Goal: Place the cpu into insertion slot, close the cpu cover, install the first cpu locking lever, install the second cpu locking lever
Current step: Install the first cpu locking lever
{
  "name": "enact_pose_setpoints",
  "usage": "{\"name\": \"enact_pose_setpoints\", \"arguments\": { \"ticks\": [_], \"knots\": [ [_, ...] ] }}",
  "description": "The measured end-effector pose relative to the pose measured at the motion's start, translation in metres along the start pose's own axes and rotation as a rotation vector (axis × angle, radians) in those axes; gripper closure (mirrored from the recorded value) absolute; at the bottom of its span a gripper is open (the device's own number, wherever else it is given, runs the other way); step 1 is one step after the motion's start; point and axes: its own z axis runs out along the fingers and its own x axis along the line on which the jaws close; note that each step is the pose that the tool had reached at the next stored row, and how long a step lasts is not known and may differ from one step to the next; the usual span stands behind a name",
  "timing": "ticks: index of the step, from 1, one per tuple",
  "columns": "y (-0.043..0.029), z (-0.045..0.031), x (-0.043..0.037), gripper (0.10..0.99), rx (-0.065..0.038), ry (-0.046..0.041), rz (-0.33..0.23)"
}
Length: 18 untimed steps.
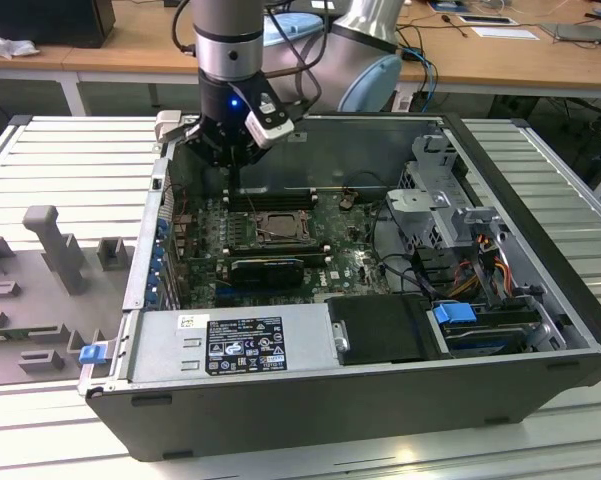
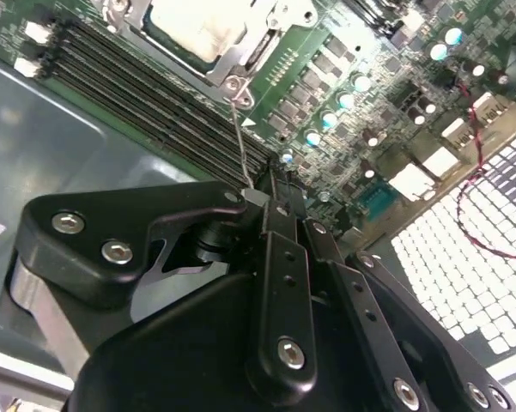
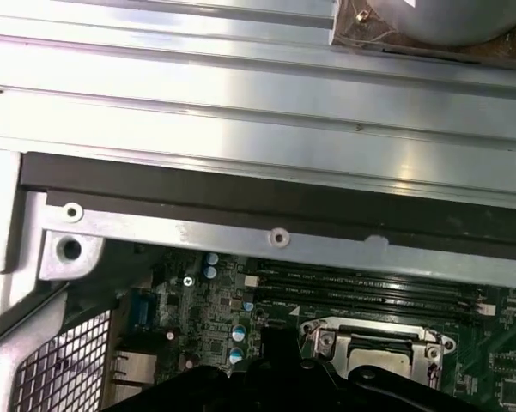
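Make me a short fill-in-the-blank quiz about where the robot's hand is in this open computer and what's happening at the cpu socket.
1. The cpu sits in the insertion slot with the cpu cover lying ____ over it.
2. In the second wrist view, the hand is shut on a thin metal ____.
3. The long black memory slots lie ____ the socket and the hand.
4. The circuit board is coloured ____.

Missing words: closed; locking lever; between; green
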Motion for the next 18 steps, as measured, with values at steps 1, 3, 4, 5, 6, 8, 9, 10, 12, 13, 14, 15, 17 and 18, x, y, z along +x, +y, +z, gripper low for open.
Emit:
{"name": "enact_pose_setpoints", "arguments": {
  "ticks": [1, 3, 4, 5, 6, 8, 9, 10, 12, 13, 14, 15, 17, 18],
  "knots": [
    [0.0002, 0.0, -0.0039, 0.98, 0.0, 0.0, 0.0],
    [-0.0002, 0.0001, -0.0105, 0.98, 0.0, 0.0, 0.0],
    [-0.0006, 0.0002, -0.0147, 0.98, 0.0, 0.0, 0.0],
    [-0.001, 0.0004, -0.0183, 0.98, 0.0, 0.0, 0.0],
    [-0.0015, 0.0007, -0.0226, 0.98, 0.0, 0.0, 0.0],
    [-0.0022, 0.0014, -0.0286, 0.98, 0.0, 0.0002, 0.0],
    [-0.0025, 0.0018, -0.0315, 0.98, 0.0, 0.0, 0.0],
    [-0.0028, 0.0023, -0.0337, 0.98, 0.0, 0.0, 0.0],
    [-0.0031, 0.0045, -0.0354, 0.98, 0.0, -0.0001, 0.0],
    [-0.0032, 0.0047, -0.0353, 0.98, -0.005, -0.001, 0.0],
    [-0.0033, 0.0049, -0.0353, 0.98, -0.016, -0.0027, 0.0],
    [-0.0033, 0.005, -0.0353, 0.98, -0.028, -0.0041, -0.001],
    [-0.0044, 0.0064, -0.0355, 0.98, -0.051, -0.0078, 0.001],
    [-0.0046, 0.0075, -0.0356, 0.98, -0.051, -0.0083, 0.004]
  ]
}}
